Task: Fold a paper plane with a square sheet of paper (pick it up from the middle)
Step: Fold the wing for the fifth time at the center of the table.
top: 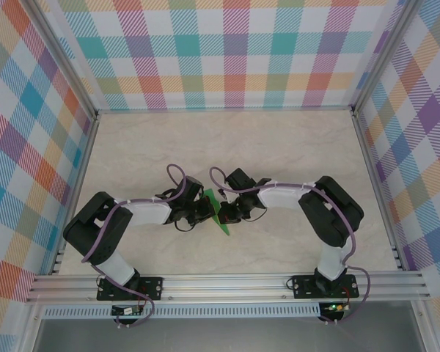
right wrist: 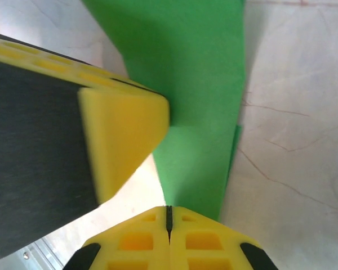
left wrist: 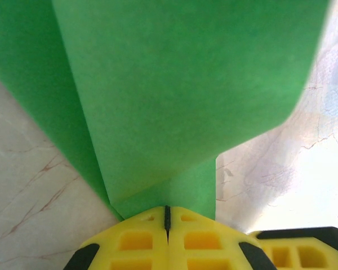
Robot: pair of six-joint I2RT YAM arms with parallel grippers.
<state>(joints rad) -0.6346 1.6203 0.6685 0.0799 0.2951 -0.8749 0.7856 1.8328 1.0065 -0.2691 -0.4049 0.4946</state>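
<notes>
Top external: left claw (top: 207, 213) and right claw (top: 224, 214) clamp green paper (top: 221, 224) over marbled table (top: 279, 147), plaid walls (top: 227, 51).

We note a beige marbled tabletop (top: 227, 139); plaid walls (top: 235, 51) at nine, twelve and three o'clock; an aluminium rail (top: 227, 282) at six.

From the paper (top: 221, 224), the table (top: 227, 143) lies bare toward 12 o'clock as far as the back wall (top: 227, 51). The left arm (top: 143, 211) bars 9 o'clock and the right arm (top: 282, 194) bars 3 o'clock. They nearly meet at the paper with a narrow gap. Bare strips run at 10 and 2, along the left wall (top: 22, 147) and right wall (top: 418, 132). At 6, a short bare patch ends at the rail (top: 227, 282).
</notes>
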